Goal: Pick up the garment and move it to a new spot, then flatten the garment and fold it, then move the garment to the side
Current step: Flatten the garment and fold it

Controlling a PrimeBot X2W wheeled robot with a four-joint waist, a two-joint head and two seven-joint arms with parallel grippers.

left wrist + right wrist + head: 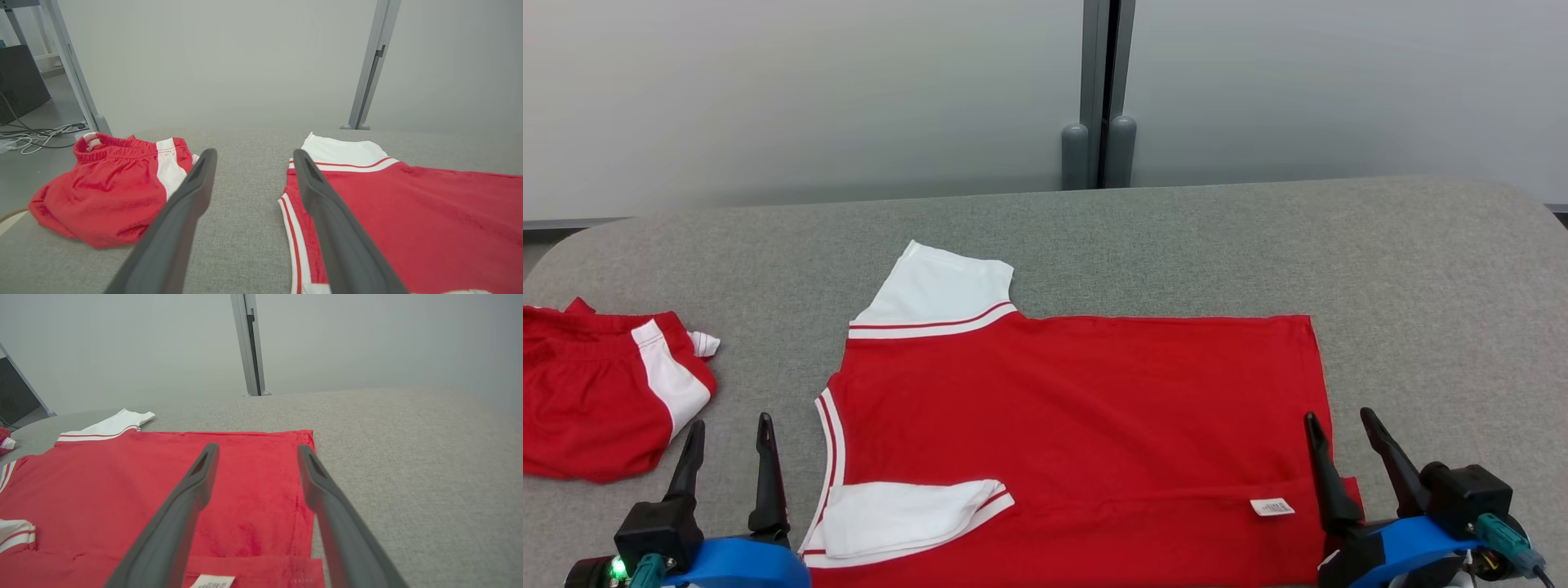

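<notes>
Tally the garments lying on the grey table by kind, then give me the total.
Red shirt with white sleeves: 1
Red shorts with white side stripe: 1
Total: 2 garments

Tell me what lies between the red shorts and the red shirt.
Bare grey table separates the shorts from the shirt, in the head and left wrist views; the open left gripper points along that strip.

shorts [596, 400] left, shirt [1078, 408] centre; right likely open
</notes>
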